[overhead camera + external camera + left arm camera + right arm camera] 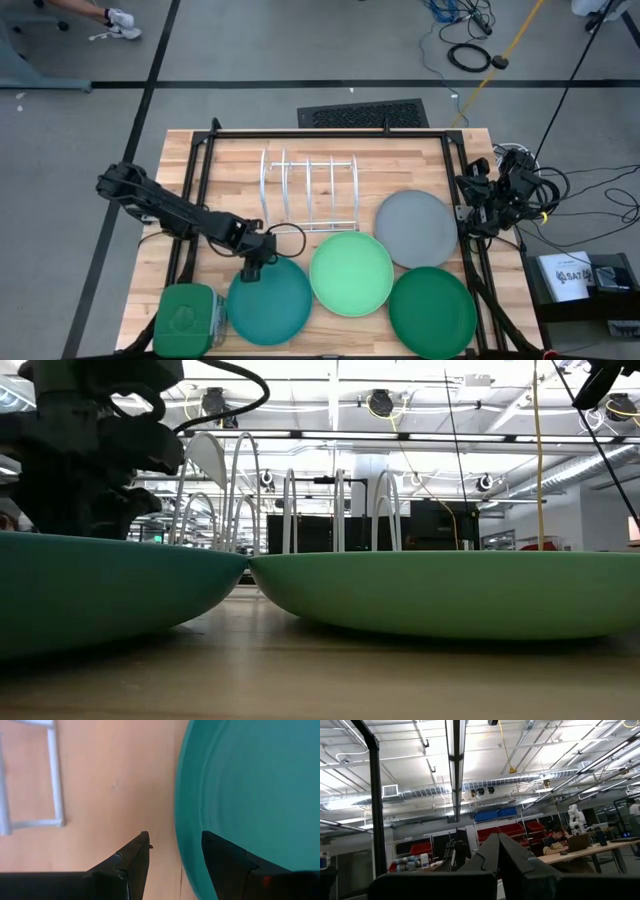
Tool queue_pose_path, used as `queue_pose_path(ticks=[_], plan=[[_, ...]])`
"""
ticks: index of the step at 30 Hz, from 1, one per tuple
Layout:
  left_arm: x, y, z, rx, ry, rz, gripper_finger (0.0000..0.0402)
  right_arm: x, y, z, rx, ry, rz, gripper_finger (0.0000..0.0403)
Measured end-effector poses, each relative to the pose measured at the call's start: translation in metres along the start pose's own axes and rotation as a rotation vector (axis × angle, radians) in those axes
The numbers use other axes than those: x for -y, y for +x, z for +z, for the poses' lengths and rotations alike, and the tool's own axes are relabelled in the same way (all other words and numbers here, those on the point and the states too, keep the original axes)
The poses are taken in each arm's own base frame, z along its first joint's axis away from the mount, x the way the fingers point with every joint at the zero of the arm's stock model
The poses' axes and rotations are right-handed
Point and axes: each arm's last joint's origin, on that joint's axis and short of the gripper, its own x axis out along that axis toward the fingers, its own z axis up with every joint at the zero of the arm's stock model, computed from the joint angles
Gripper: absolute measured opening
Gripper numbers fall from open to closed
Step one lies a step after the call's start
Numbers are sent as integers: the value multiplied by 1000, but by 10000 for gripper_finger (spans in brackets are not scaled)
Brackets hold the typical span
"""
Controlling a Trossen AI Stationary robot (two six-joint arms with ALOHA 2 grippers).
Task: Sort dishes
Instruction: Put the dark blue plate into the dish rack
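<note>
Four round plates lie flat on the wooden table: teal (272,302) at the near left, light mint green (351,273) beside it, grey (415,228) farther right, dark green (432,313) at the near right. My left gripper (254,268) is open and points down over the teal plate's far rim (181,820). One finger (137,855) stands outside the rim over the table, and the other (220,855) stands over the plate's inside. I see no touch. My right gripper (498,840) is shut and empty and points up at the table's right edge (492,200).
A white wire rack (308,190) stands at the table's far middle, just beyond my left gripper. A green square lidded container (186,318) sits at the near left corner beside the teal plate. A black frame (320,134) runs around the table.
</note>
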Motion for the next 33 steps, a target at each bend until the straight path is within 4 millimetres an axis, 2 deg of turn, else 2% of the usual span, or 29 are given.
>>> queue_pose_path(ticks=[11, 19, 26, 33], plan=[[2, 18, 4, -24, 0, -4, 180, 0, 0, 0, 0, 0, -1, 0], [2, 20, 3, -40, -1, -14, 171, 0, 0, 0, -2, 0, -3, 0], [2, 20, 4, -35, -2, -17, 116, 0, 0, 0, -2, 0, -3, 0], [3, 19, 5, -29, -12, -41, 29, 0, 0, 0, -2, 0, -3, 0]])
